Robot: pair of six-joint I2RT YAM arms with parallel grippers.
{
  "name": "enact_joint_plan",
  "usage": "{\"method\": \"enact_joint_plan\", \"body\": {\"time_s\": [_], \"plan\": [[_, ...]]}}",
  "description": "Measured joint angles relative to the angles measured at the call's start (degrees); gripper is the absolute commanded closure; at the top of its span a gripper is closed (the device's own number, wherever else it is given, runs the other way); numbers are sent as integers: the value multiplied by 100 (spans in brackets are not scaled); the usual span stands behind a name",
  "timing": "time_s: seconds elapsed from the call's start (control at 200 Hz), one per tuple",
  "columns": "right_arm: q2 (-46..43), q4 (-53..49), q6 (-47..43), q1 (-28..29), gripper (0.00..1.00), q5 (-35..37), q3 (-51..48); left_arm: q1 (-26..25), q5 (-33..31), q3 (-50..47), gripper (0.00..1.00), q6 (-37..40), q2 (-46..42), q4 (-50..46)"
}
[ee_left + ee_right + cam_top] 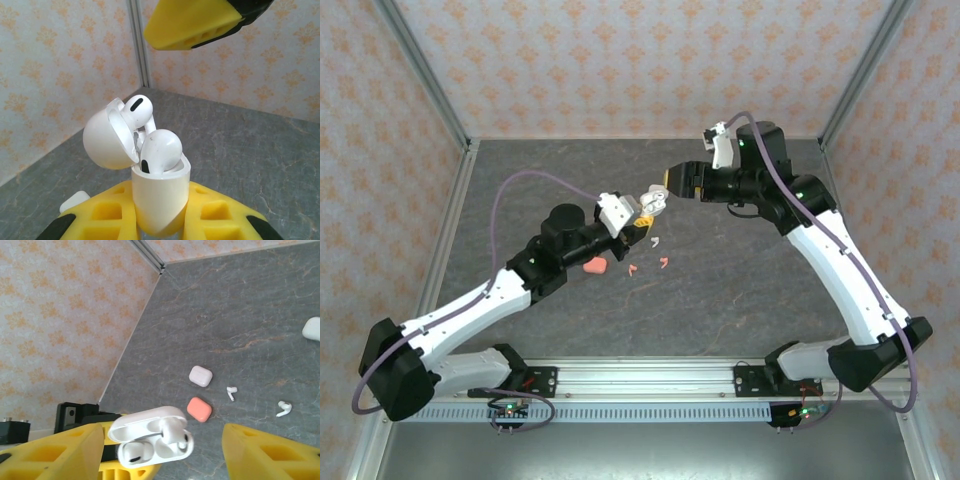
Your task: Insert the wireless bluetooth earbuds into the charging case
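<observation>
Bright, even, diffuse lighting throughout; only soft, faint shadows on the desk (720, 300); sharp centres, slight blur at wrist-view edges.

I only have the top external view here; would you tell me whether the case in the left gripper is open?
Observer: Yes; the left wrist view shows the white case clamped in the left gripper, its lid hinged open.
Operator: Thank you. Are earbuds inside?
Observer: Two white earbuds sit in it, at least one head above the rim.
Operator: Is the right gripper open?
Observer: Yes; the right wrist view shows it partly open.
</observation>
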Motion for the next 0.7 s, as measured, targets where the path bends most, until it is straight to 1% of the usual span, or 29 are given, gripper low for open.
{"method": "enact_joint_plan", "body": {"time_s": [0.405, 0.54, 0.701], "plan": [[306, -24, 59, 221, 50, 260, 0, -26, -15, 122, 100, 0, 70, 129], [317, -26, 57, 251, 51, 280, 0, -26, -15, 125, 100, 0, 70, 129], [295, -26, 39, 256, 47, 411, -2, -26, -15, 125, 100, -4, 70, 129]]}}
